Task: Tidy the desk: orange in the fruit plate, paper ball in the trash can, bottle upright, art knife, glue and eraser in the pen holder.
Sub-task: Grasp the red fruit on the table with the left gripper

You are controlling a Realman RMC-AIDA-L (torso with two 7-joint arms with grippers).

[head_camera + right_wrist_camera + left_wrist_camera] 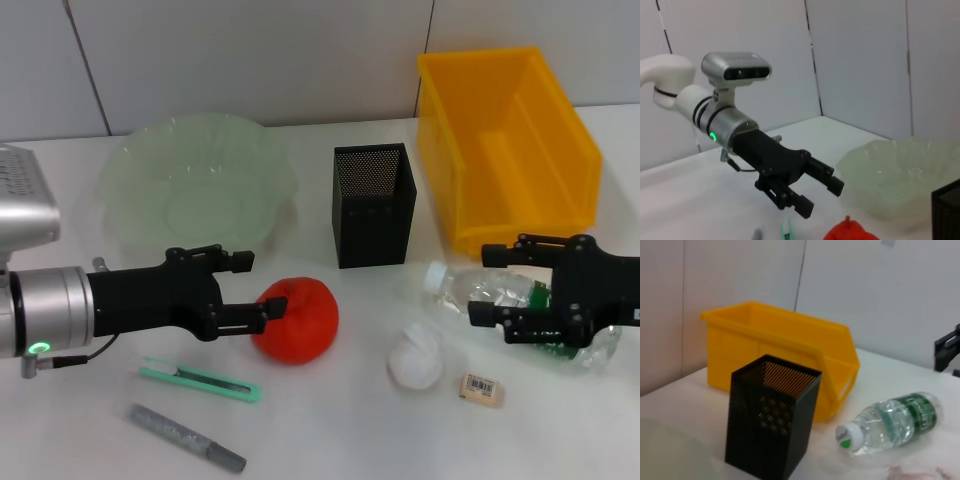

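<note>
The orange (297,320) rests on the table, and my left gripper (255,288) stands open just to its left, the near finger close to its top. In the right wrist view that left gripper (821,197) shows its fingers spread above the orange (847,231). The bottle (505,300) lies on its side with its cap pointing left, and my right gripper (488,285) hangs open over its middle. The paper ball (415,360) and the eraser (480,388) lie in front of the bottle. The art knife (200,380) and the glue (187,438) lie at the front left.
The fruit plate (195,185) stands at the back left, the pen holder (373,205) in the middle and the trash can (505,145) at the back right. The left wrist view shows the pen holder (772,425), the trash can (780,355) and the lying bottle (890,422).
</note>
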